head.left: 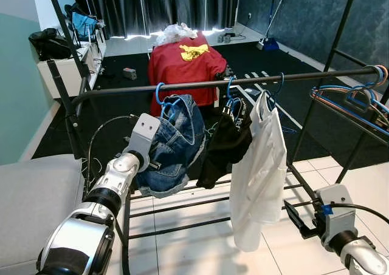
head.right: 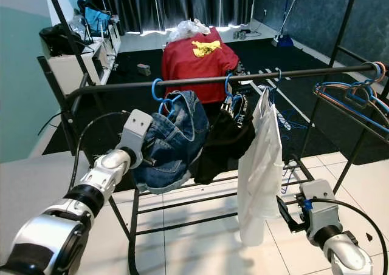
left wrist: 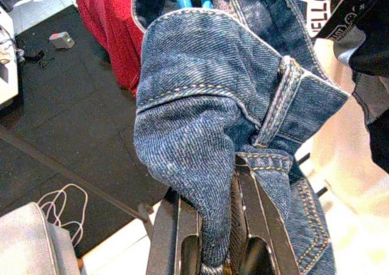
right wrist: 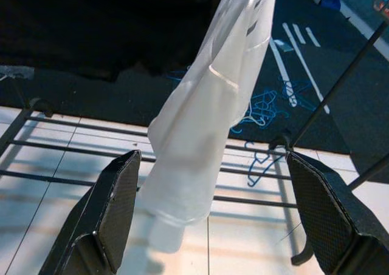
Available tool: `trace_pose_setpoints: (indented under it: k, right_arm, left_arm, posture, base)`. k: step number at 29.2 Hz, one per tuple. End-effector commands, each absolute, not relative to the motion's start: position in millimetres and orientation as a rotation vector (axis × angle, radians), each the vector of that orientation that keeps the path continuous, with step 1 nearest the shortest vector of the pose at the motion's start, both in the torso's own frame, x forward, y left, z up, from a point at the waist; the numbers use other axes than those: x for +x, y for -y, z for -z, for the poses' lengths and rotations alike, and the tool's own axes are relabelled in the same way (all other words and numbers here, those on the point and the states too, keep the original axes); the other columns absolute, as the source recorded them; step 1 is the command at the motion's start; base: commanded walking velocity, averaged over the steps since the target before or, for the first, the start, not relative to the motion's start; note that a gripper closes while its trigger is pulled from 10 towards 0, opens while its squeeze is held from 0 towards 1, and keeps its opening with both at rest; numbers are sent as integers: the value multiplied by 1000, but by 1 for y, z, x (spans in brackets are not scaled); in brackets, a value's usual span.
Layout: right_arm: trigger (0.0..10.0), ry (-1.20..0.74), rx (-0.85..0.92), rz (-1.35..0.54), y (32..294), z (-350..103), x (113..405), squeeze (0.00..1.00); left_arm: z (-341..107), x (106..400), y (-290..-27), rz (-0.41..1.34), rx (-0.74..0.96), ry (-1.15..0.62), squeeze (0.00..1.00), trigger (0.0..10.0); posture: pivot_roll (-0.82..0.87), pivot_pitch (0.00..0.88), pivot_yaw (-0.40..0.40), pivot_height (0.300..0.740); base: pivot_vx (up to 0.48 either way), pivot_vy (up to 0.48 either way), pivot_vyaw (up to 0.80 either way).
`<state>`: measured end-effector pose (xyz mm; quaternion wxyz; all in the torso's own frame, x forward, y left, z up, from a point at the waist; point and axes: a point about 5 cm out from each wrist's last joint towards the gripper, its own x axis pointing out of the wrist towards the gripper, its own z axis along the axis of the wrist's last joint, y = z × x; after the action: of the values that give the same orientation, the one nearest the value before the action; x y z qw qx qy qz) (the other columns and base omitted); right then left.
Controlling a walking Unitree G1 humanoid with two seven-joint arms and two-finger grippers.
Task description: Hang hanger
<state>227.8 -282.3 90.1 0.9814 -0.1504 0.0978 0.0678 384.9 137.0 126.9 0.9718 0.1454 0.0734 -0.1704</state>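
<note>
A black clothes rail (head.left: 121, 90) crosses in front of me. A blue hanger (head.left: 160, 96) hooks over it and carries a denim garment (head.left: 176, 141). My left gripper (left wrist: 216, 226) is shut on a fold of that denim low on its left side, with the fingertips buried in the cloth. To the right hang a black garment (head.left: 225, 144) and a long white shirt (head.left: 258, 166), each on a blue hanger. My right gripper (right wrist: 213, 214) stands open low at the right, just short of the shirt's hem, holding nothing.
Several more hangers (head.left: 352, 102) hang on a side rail at the right. Loose blue hangers (right wrist: 261, 114) lie on the dark floor behind the rack. A red-covered object (head.left: 185, 59) stands beyond the rail, and a grey sofa (head.left: 30, 208) is at my left.
</note>
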Motion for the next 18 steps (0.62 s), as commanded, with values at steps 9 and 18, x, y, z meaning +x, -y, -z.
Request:
trace_pose_setpoints:
  k: [9, 18]
  right_arm:
    - [10000, -110, -286, -147, 277, -117, 241, 0]
    - [10000, -97, -304, -173, 275, -123, 248, 0]
  left_arm:
    - [-174, 385, -161, 546, 22, 91, 0, 0]
    - [-176, 362, -210, 541, 43, 130, 0, 0]
  posture:
    - [43, 0, 52, 740]
    - [78, 0, 34, 740]
  base:
    - [0, 0, 0]
    - [0, 0, 0]
